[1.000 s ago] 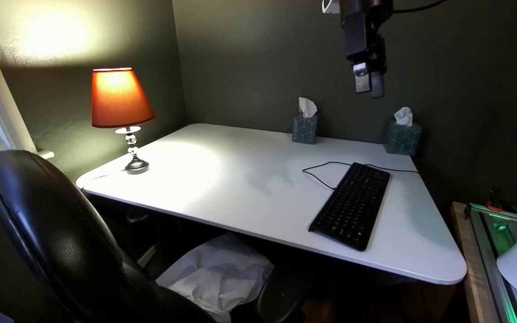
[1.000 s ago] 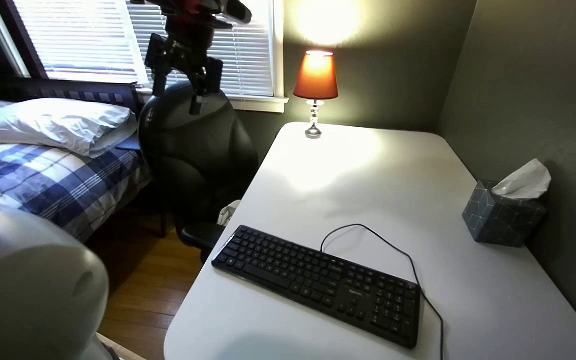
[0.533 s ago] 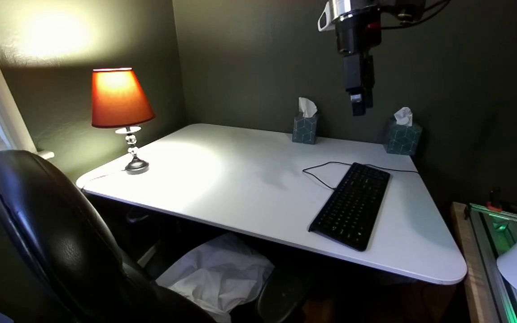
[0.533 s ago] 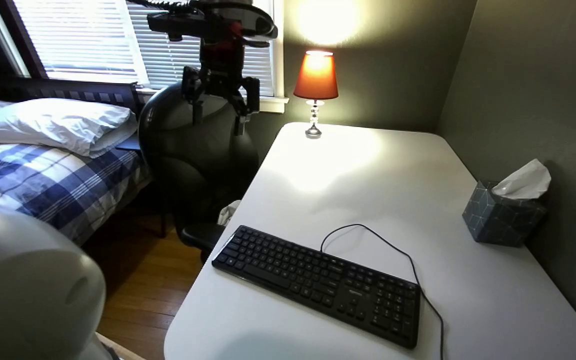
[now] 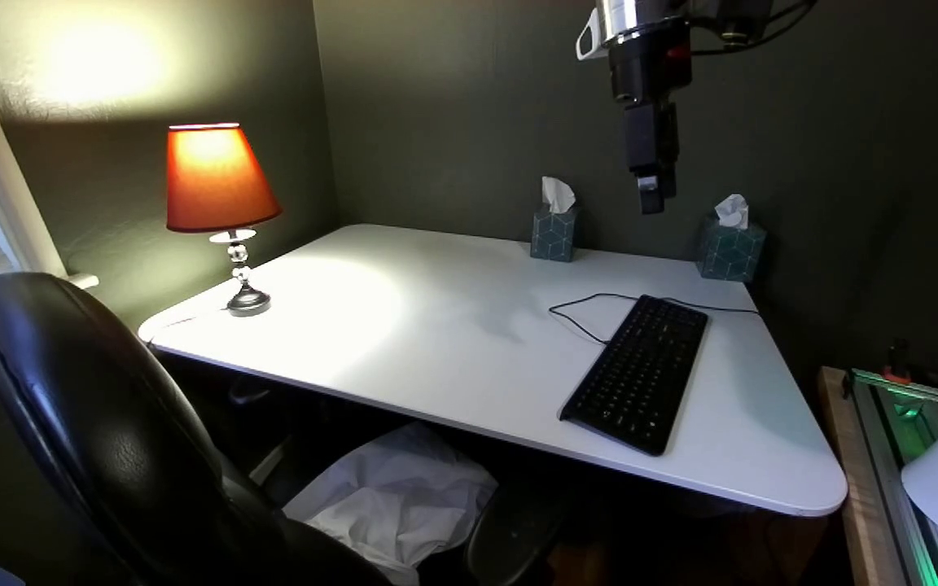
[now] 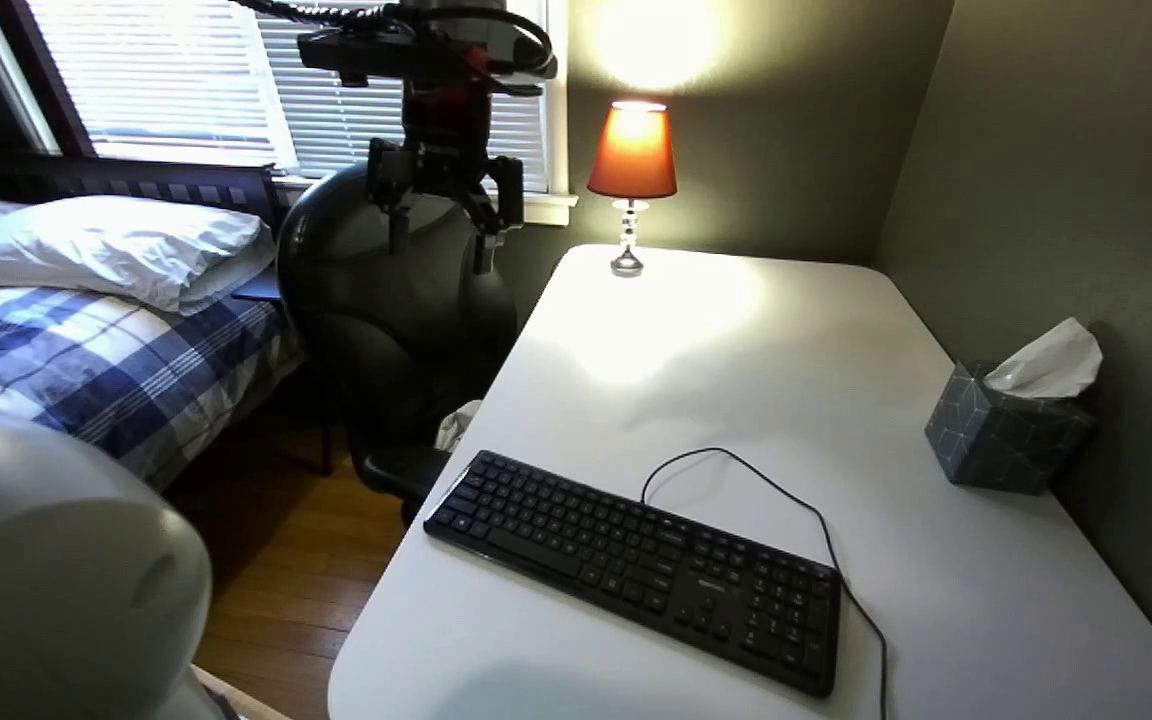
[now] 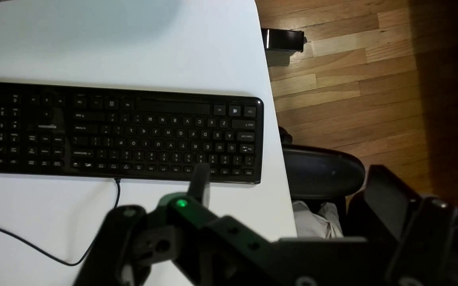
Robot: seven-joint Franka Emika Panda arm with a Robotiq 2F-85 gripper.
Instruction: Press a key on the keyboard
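Note:
The black keyboard lies flat on the white table and shows in both exterior views (image 5: 640, 374) (image 6: 626, 570). In the wrist view the keyboard (image 7: 153, 137) fills the left and middle, with its left end cut off by the frame. My gripper (image 6: 441, 245) is open and empty, pointing down, well above the table height. It also shows in an exterior view (image 5: 653, 198) at the top, above the keyboard's far end in the picture. In the wrist view the gripper's fingers (image 7: 288, 172) are wide apart; one fingertip overlaps the keyboard's function key row in the picture, the other is over the chair and floor.
The white table (image 5: 436, 325) carries an orange lamp (image 5: 221, 179) and two tissue boxes (image 5: 553, 232) (image 5: 731, 248). A thin black cable (image 6: 786, 490) runs from the keyboard. A black office chair (image 6: 386, 300) stands at the table's edge. A bed (image 6: 106, 330) is behind it.
The gripper has come down and turned from tilted to nearly upright. In the exterior view with the bed it has moved right. In the last half second it has sunk slightly. The keyboard has not moved.

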